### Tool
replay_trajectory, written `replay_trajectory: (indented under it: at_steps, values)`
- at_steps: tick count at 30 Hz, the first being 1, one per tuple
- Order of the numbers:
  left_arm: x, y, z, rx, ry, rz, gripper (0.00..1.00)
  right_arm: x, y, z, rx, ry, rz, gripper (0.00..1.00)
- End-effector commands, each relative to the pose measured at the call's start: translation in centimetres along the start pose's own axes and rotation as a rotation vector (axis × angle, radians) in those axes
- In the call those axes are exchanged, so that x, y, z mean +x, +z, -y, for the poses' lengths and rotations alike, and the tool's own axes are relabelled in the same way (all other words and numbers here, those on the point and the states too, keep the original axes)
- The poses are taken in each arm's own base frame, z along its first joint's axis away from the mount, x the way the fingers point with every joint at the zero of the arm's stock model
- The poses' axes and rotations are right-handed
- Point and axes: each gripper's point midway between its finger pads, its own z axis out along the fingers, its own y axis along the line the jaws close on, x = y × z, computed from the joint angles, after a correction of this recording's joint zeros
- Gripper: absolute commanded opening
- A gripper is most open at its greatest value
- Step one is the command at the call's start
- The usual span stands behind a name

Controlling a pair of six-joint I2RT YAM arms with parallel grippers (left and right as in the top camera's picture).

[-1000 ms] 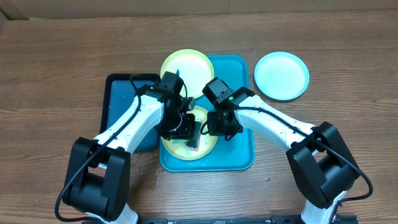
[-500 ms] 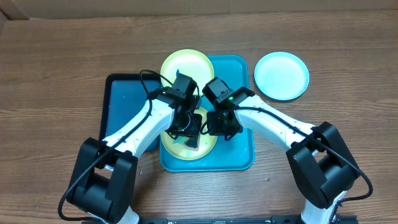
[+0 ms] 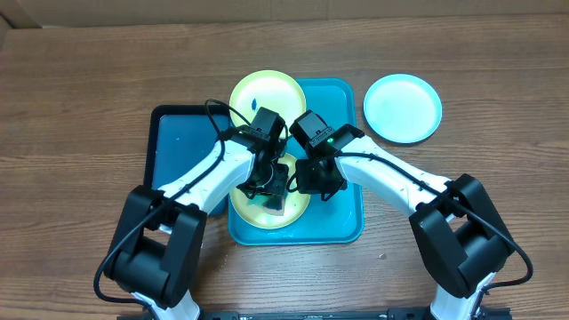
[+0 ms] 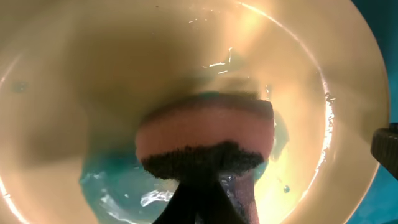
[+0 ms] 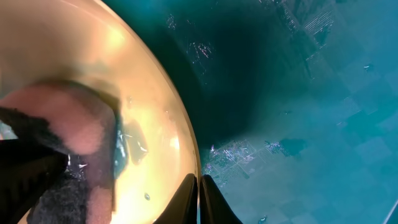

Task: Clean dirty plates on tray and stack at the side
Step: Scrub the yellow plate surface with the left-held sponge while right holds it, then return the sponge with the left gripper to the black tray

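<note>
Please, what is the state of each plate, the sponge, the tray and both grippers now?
near plate: on the tray, wet, blue smear, under the sponge.
far plate: blue smudge, untouched, partly over the tray's far edge.
side plate: on the table, looks clean.
sponge: pressed on the near plate.
tray: carrying the near plate.
left gripper: shut on the sponge.
right gripper: shut on the near plate's rim.

Wooden table (image 3: 71,107): tray (image 3: 342,222), navy tray (image 3: 169,138), plate (image 3: 403,108)
</note>
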Motion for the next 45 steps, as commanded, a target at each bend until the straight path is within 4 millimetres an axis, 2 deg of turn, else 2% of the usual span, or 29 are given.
replay_trajectory:
  at_steps: [1, 3, 5, 7, 9, 12, 17, 21, 28, 31, 34, 36, 38, 41, 45]
  values:
    - [0.0, 0.7, -1.9, -0.045, -0.063, -0.017, 0.04, 0.0, -0.8, -0.7, -0.032, -0.005, 0.013, 0.05]
    - [-0.6, 0.4, -2.3, -0.009, -0.135, -0.006, 0.04, 0.0, -0.8, -0.7, -0.032, -0.005, 0.013, 0.05]
    - [-1.0, 0.2, -0.9, 0.124, -0.148, -0.01, 0.04, 0.0, -0.8, -0.7, -0.032, -0.005, 0.013, 0.05]
    - [-1.2, -0.4, 1.5, 0.296, -0.073, -0.013, 0.04, 0.0, -0.8, -0.7, -0.032, -0.005, 0.014, 0.05]
    - [-1.1, -0.9, 3.0, 0.391, -0.026, -0.016, 0.04, 0.0, -0.8, -0.7, -0.033, -0.005, 0.015, 0.05]
    - [-1.1, -1.5, 3.8, 0.451, -0.007, -0.018, 0.04, 0.0, -0.8, -0.7, -0.034, -0.006, 0.017, 0.05]
    - [-2.6, -4.0, 2.2, 0.432, -0.044, 0.042, 0.04, 0.0, -0.8, -0.7, -0.034, -0.006, 0.017, 0.05]
    - [-3.6, -5.4, -0.5, 0.289, -0.09, 0.114, 0.04, -0.2, -0.8, -0.8, -0.038, -0.007, 0.023, 0.05]
    - [-1.1, -3.8, -4.8, 0.011, -0.167, 0.03, 0.04, -0.3, -0.8, -0.9, -0.041, -0.007, 0.026, 0.05]
    - [-0.6, -2.9, -5.6, -0.051, -0.197, 0.009, 0.04, -0.3, -0.8, -0.9, -0.042, -0.007, 0.026, 0.05]
    - [-0.4, -1.8, -5.6, -0.052, -0.203, -0.021, 0.04, -0.2, -0.8, -0.9, -0.044, -0.007, 0.025, 0.05]
    - [-0.2, -0.9, -5.3, -0.036, -0.2, -0.045, 0.04, -0.2, -0.8, -0.9, -0.044, -0.007, 0.025, 0.05]
    - [-0.1, 0.0, -4.0, 0.017, -0.174, -0.069, 0.04, -0.2, -0.8, -0.9, -0.044, -0.007, 0.025, 0.05]
    - [0.0, 0.7, -0.6, 0.182, -0.112, -0.1, 0.04, -0.2, -0.8, -0.9, -0.043, -0.007, 0.024, 0.05]
    - [-0.3, -0.7, 3.8, 0.432, -0.049, -0.098, 0.04, -0.1, -0.8, -1.2, -0.056, -0.008, 0.016, 0.05]
